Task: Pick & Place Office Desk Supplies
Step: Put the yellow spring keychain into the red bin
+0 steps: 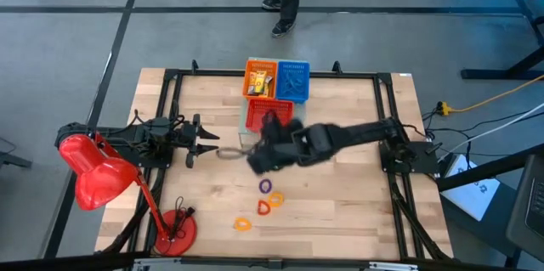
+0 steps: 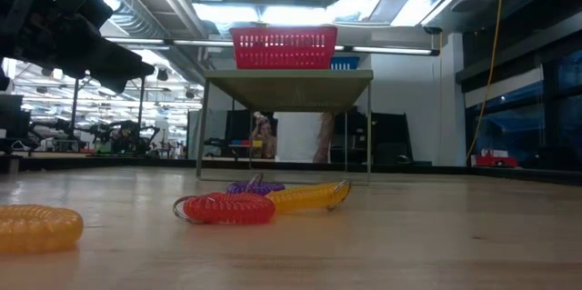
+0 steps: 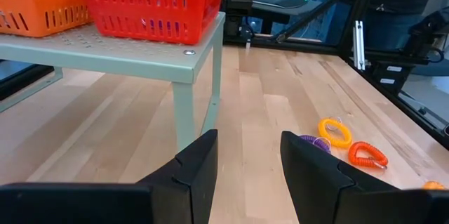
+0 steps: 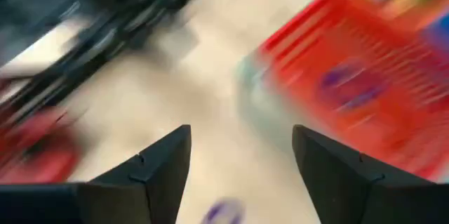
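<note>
Several small coiled loops lie flat on the wooden table: a purple loop point(image 1: 266, 186), a yellow loop point(image 1: 276, 197), a red-orange loop point(image 1: 264, 207) and an orange loop point(image 1: 244, 223). The low view shows the same loops: purple point(image 2: 255, 185), yellow point(image 2: 309, 196), red point(image 2: 227, 208) and orange point(image 2: 36, 226). My right gripper point(image 1: 255, 158) hovers open above the table, just near of the red basket point(image 4: 351, 69), with nothing between its fingers point(image 4: 242, 136). Purple loops lie inside that basket point(image 4: 337, 76). My left gripper point(image 3: 249, 140) waits open at the table's left point(image 1: 206, 145).
A red basket point(image 1: 268, 114) sits on a grey-green stand point(image 3: 140, 55), with an orange basket point(image 1: 259, 78) and a blue basket point(image 1: 293, 80) behind it. A red desk lamp point(image 1: 102, 177) stands at the near left. A person's legs show beyond the far edge.
</note>
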